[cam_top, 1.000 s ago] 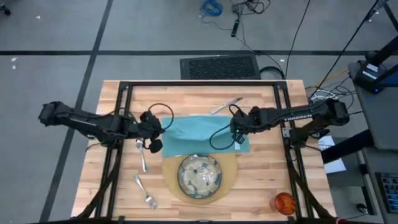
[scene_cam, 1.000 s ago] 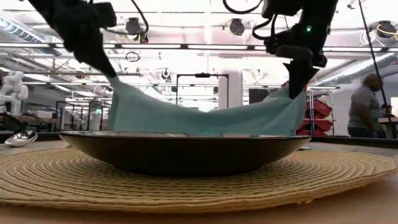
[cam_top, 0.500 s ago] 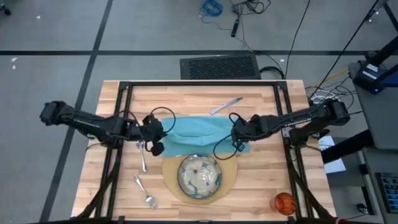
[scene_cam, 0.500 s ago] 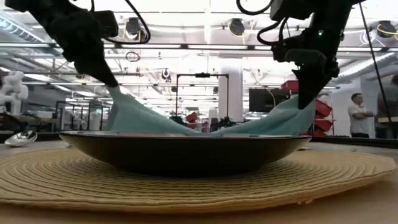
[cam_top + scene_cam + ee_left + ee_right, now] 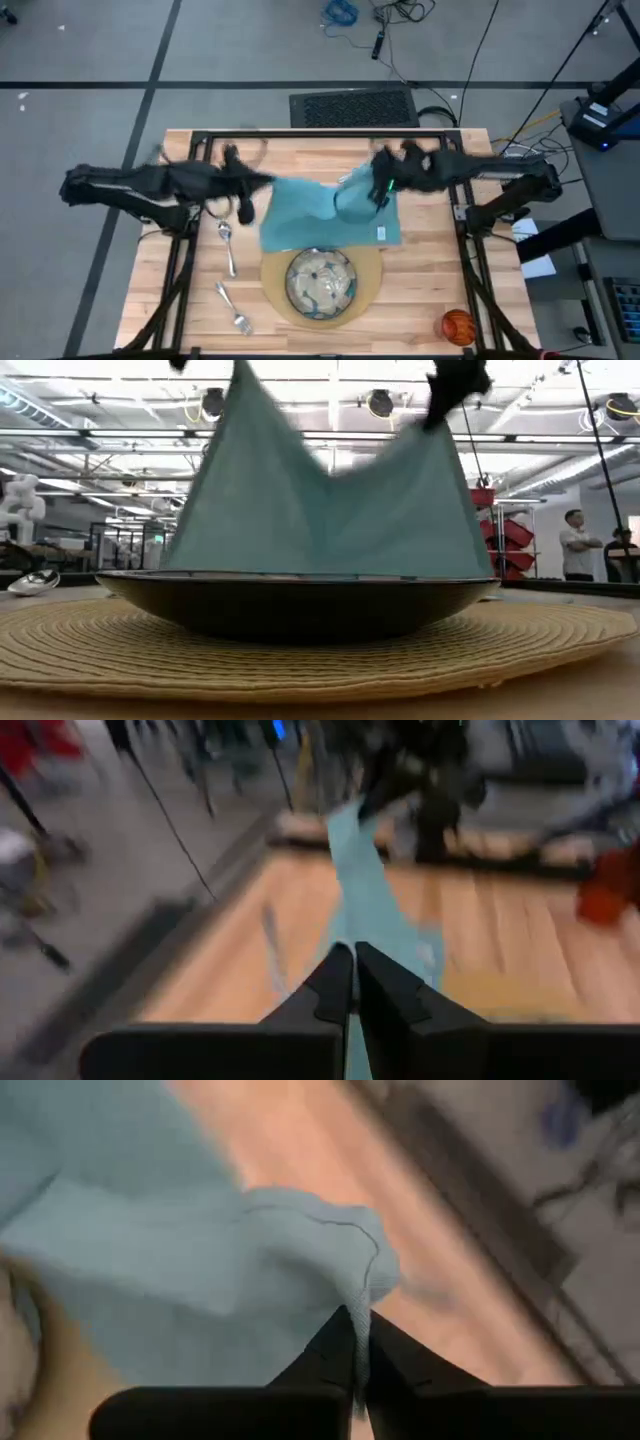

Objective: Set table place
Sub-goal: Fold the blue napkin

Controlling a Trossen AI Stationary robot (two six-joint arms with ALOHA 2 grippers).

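Teal napkin (image 5: 325,215): lifted, spans both jaws, long axis running arm to arm, far of dish (image 5: 321,282).
Left gripper (image 5: 243,185): pinching one napkin corner.
Right gripper (image 5: 381,180): pinching the other; equally near.
Wrist views: jaws pressed on cloth.
Low view: cloth tented behind dish.
Worktop (image 5: 420,300): wood.

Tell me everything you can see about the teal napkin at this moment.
The teal napkin is a thin, soft cloth, one plain colour, with a small white tag near one edge. It hangs lifted by two corners: the left tool is shut on one, the right tool on the other. Between them it sags in a dip. Its lower edge reaches down behind the grey dish, above the wooden table.
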